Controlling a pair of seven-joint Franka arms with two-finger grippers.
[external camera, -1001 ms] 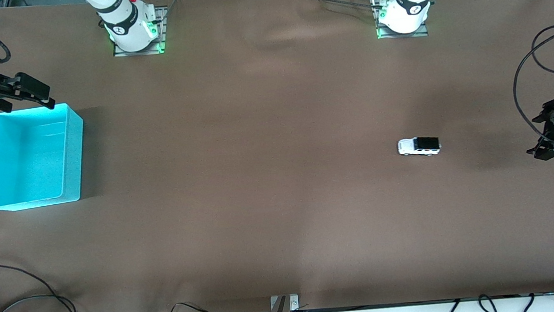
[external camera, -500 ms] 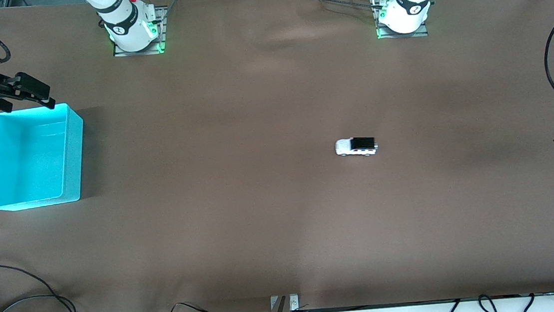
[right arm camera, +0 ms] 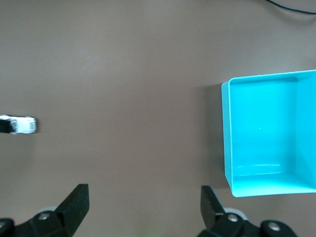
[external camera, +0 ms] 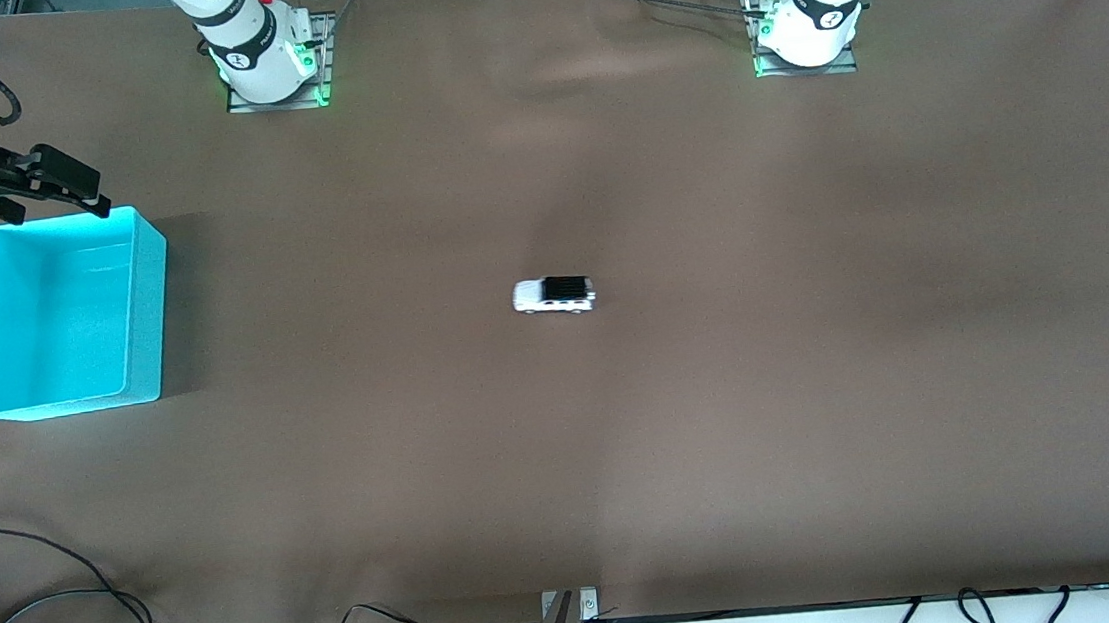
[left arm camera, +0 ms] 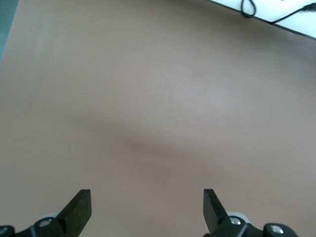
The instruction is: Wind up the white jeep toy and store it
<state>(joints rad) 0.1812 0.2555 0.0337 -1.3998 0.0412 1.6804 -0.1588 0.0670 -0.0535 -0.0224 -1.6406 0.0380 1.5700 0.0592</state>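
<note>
Sitting on its wheels near the centre of the front view, the white jeep toy (external camera: 554, 295) is on the bare brown table (external camera: 628, 466), untouched by either arm and well apart from the turquoise bin (external camera: 129, 319), which stands empty at the middle left of that frame, toward the right arm's end of the table. The right gripper (external camera: 51, 180) hangs at the upper left of the frame, over the table just by the bin's rim, its fingers (right arm camera: 74, 205) spread wide with nothing between them; its wrist view shows the bin's empty inside and the jeep as a small white shape at the frame's left edge. The left gripper (left arm camera: 147, 210) is nearly out of the front view at the right edge (only a dark tip shows there), and its wrist view shows its fingers spread over plain tabletop, holding nothing. As for progress, the storing is plainly not done, since the toy is outside the bin. The winding is finished. What remains is grasping the jeep and carrying it into the bin.
</note>
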